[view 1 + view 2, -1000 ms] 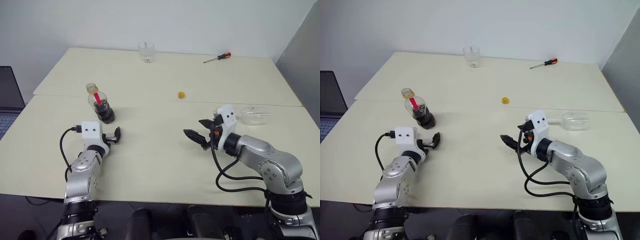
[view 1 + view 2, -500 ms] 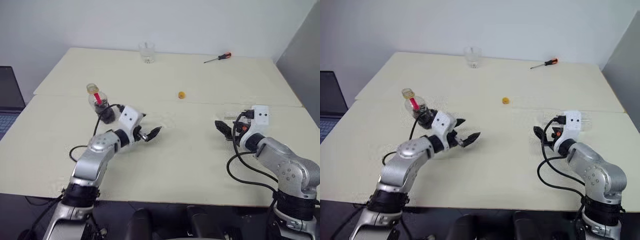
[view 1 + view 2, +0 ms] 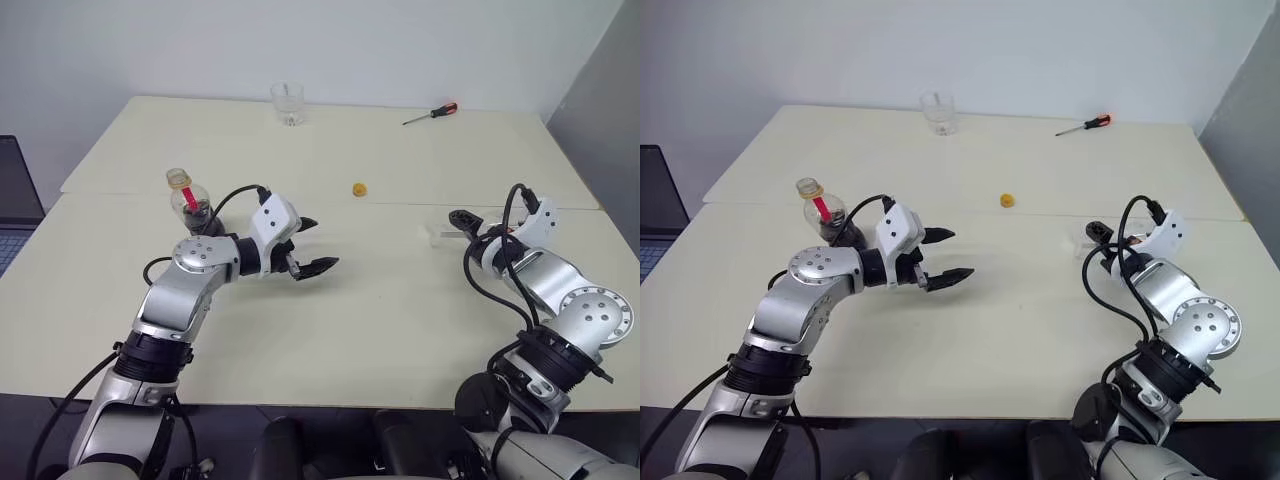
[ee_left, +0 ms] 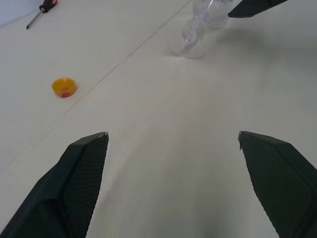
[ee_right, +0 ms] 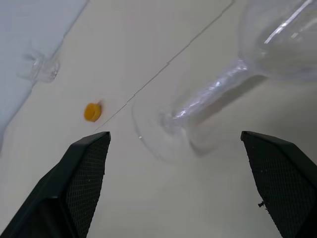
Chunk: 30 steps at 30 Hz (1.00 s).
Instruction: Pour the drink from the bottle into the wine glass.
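Overhead, your bottle (image 3: 193, 203) stood upright behind the empty, wide-spread left gripper (image 3: 312, 246). At the right wrist, the wine glass (image 5: 233, 79) lay toppled before your right gripper (image 5: 176, 148), agape; fragile, slippery, so take its stem.

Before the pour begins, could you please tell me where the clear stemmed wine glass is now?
The clear stemmed wine glass lies on its side on the cream table, at the robot's right, just ahead of the open right gripper.
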### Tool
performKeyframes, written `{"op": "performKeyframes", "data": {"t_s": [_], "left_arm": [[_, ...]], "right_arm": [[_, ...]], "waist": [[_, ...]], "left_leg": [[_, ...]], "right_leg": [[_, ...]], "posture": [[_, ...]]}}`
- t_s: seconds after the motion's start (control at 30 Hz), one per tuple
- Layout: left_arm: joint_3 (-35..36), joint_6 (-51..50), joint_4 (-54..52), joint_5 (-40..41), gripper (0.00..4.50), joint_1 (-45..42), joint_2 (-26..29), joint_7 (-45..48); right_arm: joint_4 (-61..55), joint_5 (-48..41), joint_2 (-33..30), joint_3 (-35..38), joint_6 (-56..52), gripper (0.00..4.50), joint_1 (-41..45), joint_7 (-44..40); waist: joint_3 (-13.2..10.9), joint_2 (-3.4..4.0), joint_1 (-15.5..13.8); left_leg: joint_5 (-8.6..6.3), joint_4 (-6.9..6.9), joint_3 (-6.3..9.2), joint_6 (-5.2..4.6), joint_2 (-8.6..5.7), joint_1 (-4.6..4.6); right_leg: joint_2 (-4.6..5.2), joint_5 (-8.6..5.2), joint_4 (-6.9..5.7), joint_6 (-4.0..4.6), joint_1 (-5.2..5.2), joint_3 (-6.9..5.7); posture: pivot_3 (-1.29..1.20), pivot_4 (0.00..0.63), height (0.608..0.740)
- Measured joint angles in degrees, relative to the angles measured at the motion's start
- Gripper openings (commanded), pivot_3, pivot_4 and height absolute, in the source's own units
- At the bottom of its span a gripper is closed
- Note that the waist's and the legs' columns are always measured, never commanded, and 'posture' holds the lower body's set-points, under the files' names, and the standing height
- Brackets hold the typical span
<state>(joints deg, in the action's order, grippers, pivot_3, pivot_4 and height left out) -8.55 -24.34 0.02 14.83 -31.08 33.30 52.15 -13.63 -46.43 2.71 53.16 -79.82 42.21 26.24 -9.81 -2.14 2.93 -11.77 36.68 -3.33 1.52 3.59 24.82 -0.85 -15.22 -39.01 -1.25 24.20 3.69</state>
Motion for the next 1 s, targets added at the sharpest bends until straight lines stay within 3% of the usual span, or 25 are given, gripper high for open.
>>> {"op": "performKeyframes", "data": {"t_s": [0.43, 1.0], "left_arm": [[-0.01, -0.41, -1.76, -0.13, 4.47, 1.39, -0.97, 0.13], [0.1, -3.14, -5.16, -0.22, 4.47, 2.63, -0.67, -1.72]], "right_arm": [[12.29, -3.22, 0.03, 4.81, 8.98, 4.5, 4.42, 8.36], [26.35, -4.29, -3.77, -1.86, 27.92, 4.5, 5.88, 8.02]], "waist": [[-0.01, 0.02, 0.33], [-0.03, 0.04, 0.35]], "left_leg": [[0.0, -0.02, 0.02, 0.0, 0.01, -0.01], [0.0, -0.04, 0.01, 0.0, 0.02, -0.01]], "right_leg": [[-0.01, 0.0, -0.01, 0.0, -0.01, 0.01], [-0.02, -0.03, 0.0, -0.04, -0.01, 0.04]], "posture": [[0.0, 0.15, 0.74], [0.0, 0.15, 0.74]]}}
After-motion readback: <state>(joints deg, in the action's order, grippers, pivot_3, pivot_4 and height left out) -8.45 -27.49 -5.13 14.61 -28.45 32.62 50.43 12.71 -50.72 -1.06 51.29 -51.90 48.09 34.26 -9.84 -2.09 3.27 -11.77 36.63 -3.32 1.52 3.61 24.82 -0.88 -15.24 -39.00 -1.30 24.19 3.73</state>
